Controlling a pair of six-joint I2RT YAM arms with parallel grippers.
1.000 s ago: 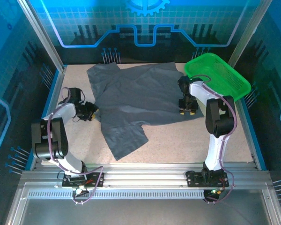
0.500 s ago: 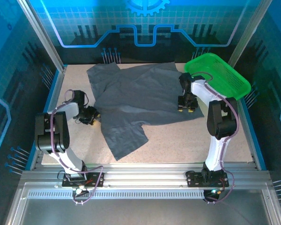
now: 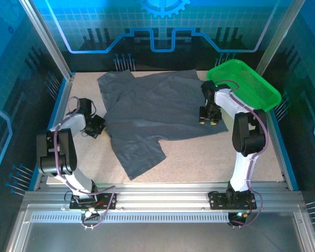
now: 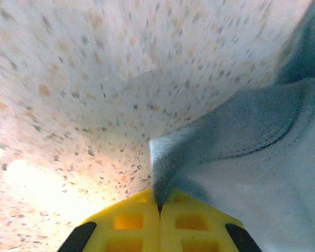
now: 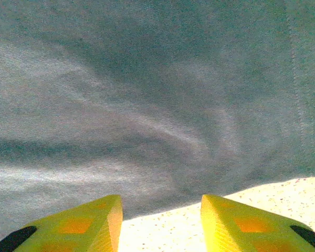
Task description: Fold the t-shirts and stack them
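Near flap of the dark grey t-shirt (image 3: 157, 110) pointing at the arms. Pinched at its left edge by left gripper (image 4: 159, 202); right gripper (image 5: 160, 210) spread over the right edge. Flat, wrinkled, lying long-ways left to right, up to the table's far edge.

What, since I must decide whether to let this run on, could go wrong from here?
The left gripper is shut on just the corner tip of the t-shirt; it may slip out in a pull.
The right gripper stands open at the shirt's edge, holding nothing; a one-sided pull could bunch the cloth.
The green basket sits close to the right arm; a swing might knock it.
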